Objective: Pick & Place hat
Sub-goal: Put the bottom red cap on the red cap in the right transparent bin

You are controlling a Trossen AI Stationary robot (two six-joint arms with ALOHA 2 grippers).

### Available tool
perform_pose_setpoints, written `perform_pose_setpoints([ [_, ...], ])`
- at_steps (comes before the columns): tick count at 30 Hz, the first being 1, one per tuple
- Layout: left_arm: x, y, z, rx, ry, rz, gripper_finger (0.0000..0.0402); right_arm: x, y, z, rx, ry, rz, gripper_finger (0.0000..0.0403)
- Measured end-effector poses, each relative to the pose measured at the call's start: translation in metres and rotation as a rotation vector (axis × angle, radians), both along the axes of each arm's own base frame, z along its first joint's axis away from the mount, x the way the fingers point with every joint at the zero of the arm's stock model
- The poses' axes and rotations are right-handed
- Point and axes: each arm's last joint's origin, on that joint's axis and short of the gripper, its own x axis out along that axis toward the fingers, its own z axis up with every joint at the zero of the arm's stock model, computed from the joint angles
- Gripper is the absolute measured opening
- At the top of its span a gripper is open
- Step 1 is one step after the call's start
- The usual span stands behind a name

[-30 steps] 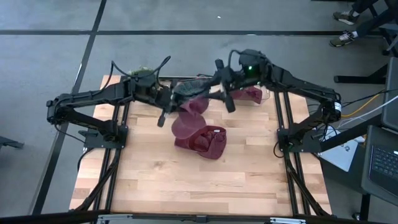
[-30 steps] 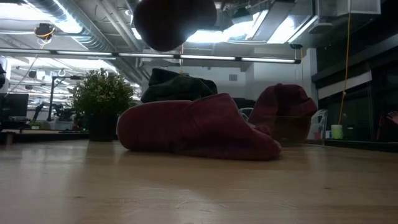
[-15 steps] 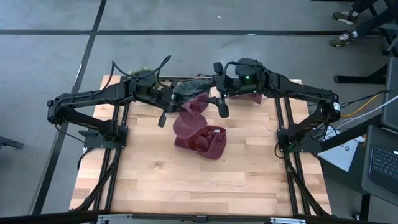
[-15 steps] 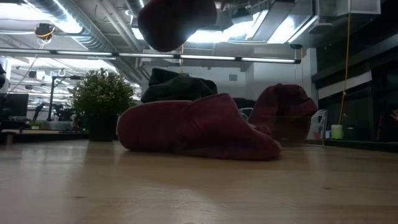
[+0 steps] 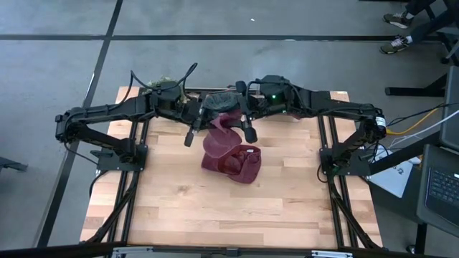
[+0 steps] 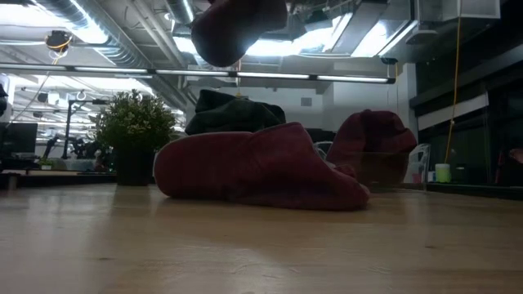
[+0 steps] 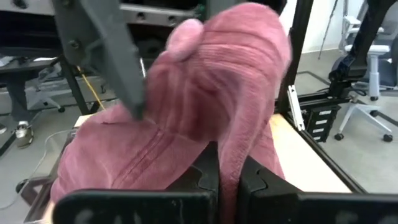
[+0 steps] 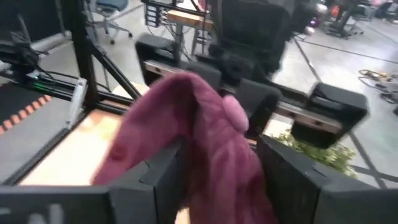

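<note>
A maroon corduroy hat [image 5: 221,127] hangs in the air over the table's far middle, with my left gripper [image 5: 210,120] shut on it. In the low view it shows at the top [image 6: 237,28]. My right gripper [image 8: 221,177] is open and comes in from the right. Its fingers stand on either side of the hat's crown [image 8: 214,134], which has a button on top [image 7: 185,34]. One more maroon hat lies on the wood table below. My left gripper pinches a fold of the hat [image 7: 229,163] between its two shut fingers, coming in nearly level from the table's left. The hat is lifted clear of the table, and its crown bulges out beyond the fingertips. My right gripper: I cannot tell whether its fingers [image 8: 168,171] touch the hat.
A dark hat [image 5: 219,99] lies at the table's far edge behind the grippers. Another maroon hat [image 5: 290,109] sits at the far right in a clear container [image 6: 384,167]. A potted plant [image 6: 135,131] stands beyond the table. The table's near half [image 5: 215,208] is bare wood.
My right gripper has moved toward the table's left and a little down, up to the held hat, and has rolled slightly. Its fingers now stand on either side of the hat. The hat stays lifted in my left gripper.
</note>
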Motion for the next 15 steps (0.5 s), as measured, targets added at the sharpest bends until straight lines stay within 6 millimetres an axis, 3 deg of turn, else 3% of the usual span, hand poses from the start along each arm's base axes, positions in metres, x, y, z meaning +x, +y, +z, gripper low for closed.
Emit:
perform_pose_setpoints([
  [3, 0.000, -0.002, 0.000, -0.006, 0.000, -0.005, 0.0006, 0.000, -0.001, -0.001, -0.010, 0.013, -0.010, 0.0151],
  [8, -0.001, 0.000, -0.003, -0.028, 0.033, 0.005, 0.0010, -0.001, 0.000, -0.002, -0.040, 0.020, -0.001, 0.0027],
  [15, -0.003, 0.009, -0.005, -0.087, 0.065, 0.067, 0.0013, -0.004, -0.003, -0.005, -0.044, 0.069, -0.076, 0.0014],
])
